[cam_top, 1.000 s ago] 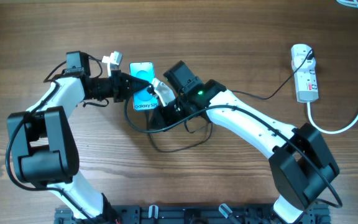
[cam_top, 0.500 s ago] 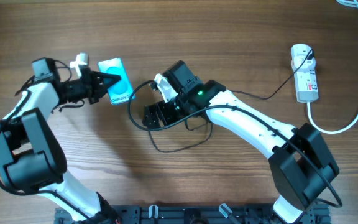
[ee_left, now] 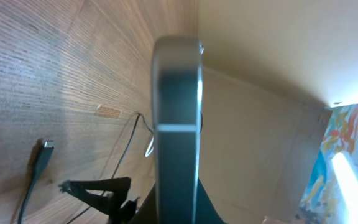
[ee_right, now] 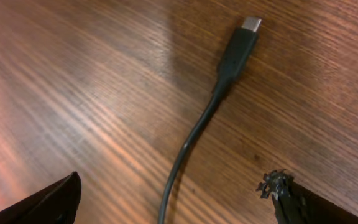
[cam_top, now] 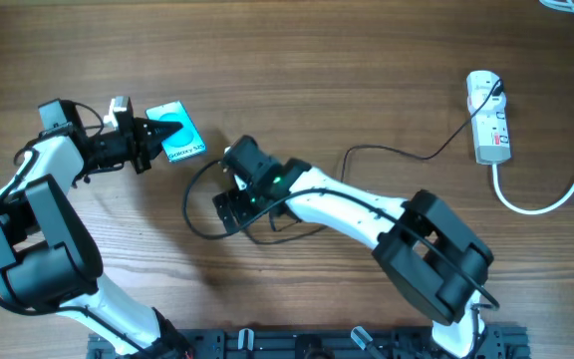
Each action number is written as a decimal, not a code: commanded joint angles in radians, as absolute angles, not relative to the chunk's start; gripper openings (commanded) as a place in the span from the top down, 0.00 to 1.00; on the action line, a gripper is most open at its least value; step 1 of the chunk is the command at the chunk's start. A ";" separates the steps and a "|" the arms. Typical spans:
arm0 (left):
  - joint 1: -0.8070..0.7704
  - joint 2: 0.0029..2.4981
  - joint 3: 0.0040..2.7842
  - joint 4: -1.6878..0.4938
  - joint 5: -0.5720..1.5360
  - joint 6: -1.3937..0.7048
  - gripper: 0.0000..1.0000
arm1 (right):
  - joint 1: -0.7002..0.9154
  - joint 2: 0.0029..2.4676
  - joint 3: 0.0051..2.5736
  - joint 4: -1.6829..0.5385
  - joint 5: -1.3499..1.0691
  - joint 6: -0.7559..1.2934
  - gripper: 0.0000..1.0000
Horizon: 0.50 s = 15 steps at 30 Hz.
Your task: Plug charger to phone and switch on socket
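The phone [cam_top: 179,134], cyan screen facing up, sits in my left gripper [cam_top: 153,141], which is shut on its left end. In the left wrist view the phone [ee_left: 178,118] shows edge-on between the jaws of that gripper [ee_left: 178,214]. The charger [cam_top: 387,151] is a thin black cable running from the socket [cam_top: 490,130] to loops near my right gripper [cam_top: 226,204]. Its metal-tipped connector [ee_right: 250,26] lies loose on the wood ahead of the right gripper [ee_right: 173,202]. That gripper is open, and only the cable passes between its fingers. From the left wrist the connector [ee_left: 42,155] is apart from the phone.
A thick white lead [cam_top: 556,194] runs from the socket toward the back right corner. Slack black cable loops [cam_top: 267,237] lie on the wooden table [cam_top: 297,60] under and in front of the right arm.
The left gripper has carried the phone leftward, away from the right arm. The right gripper has opened, let go of the connector, and come down toward the table.
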<state>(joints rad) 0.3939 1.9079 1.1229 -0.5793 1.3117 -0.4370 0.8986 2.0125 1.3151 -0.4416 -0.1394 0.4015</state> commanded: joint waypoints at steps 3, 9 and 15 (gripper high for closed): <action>0.398 1.911 1.126 -0.580 1.345 -0.461 0.96 | 0.905 2.038 1.316 -0.514 0.118 0.426 0.02; 0.398 1.911 1.126 -0.575 1.341 -0.461 0.96 | 0.905 2.038 1.316 -0.592 0.161 0.402 0.01; 0.398 1.911 1.126 -0.575 1.333 -0.461 0.96 | 0.906 2.038 1.316 -0.489 -0.039 0.388 0.00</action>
